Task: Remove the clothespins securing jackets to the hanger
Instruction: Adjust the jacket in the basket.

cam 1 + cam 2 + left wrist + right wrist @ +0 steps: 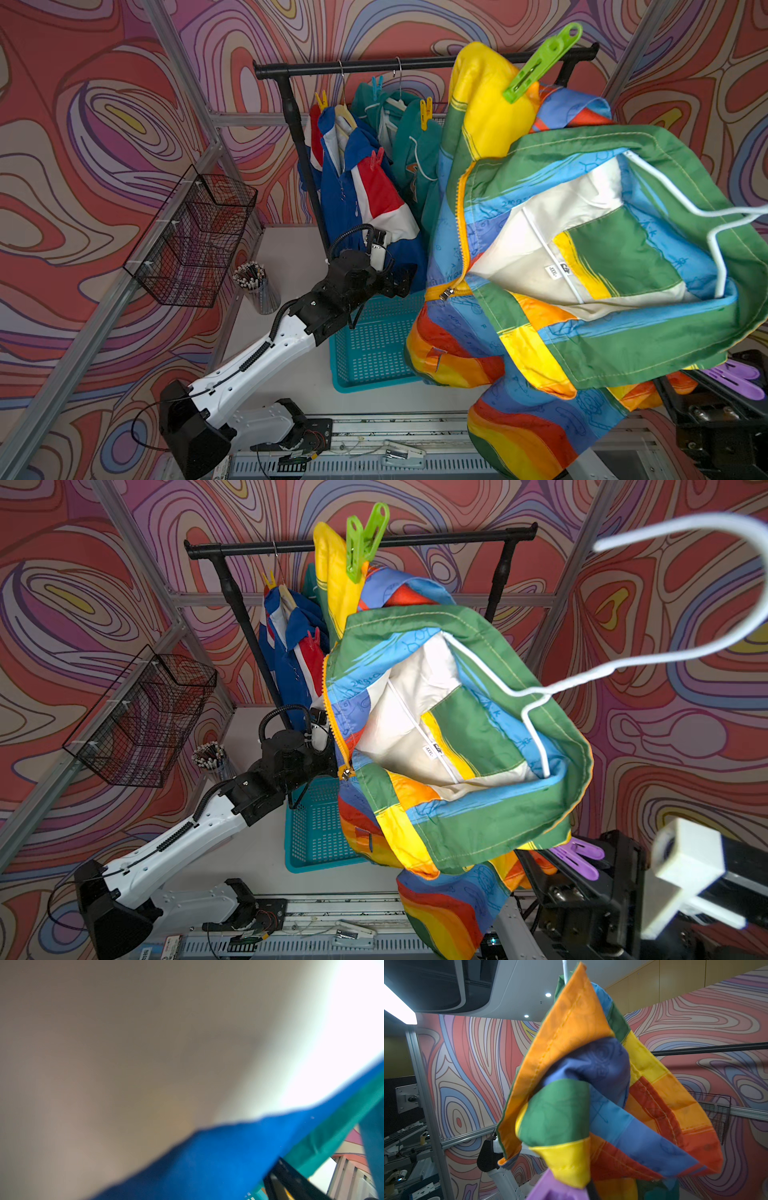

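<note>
While the rainbow patchwork jacket [582, 257] is held up close to the stereo camera on its white wire hanger [685, 521], the hanger's hook is seen in the air, clear of the black rail [353, 66]. A green clothespin [540, 62] is clipped to this jacket's yellow shoulder. A purple clothespin [735, 374] is clipped at the fabric's low edge, right at the right gripper [698, 380]. That gripper is closed, and the jacket's cloth appears to be clamped in it. In the right wrist view, the pin's purple body is seen at the foot of the bunched fabric.

The blue jacket [365, 195], banded in red and white, and the teal jacket [415, 158] are hung side by side on the rail. A yellow clothespin [321, 99] and a red clothespin [377, 158] are fixed to the blue jacket's shoulders. A blue clothespin [377, 85] and a second yellow clothespin [426, 112] are fixed to the teal jacket's.

The left gripper [401, 282] is pressed against the blue jacket's lower hem, above the teal plastic basket [374, 345]. Its wrist view is filled with blurred cloth, so whether its jaws are parted cannot be told.
</note>
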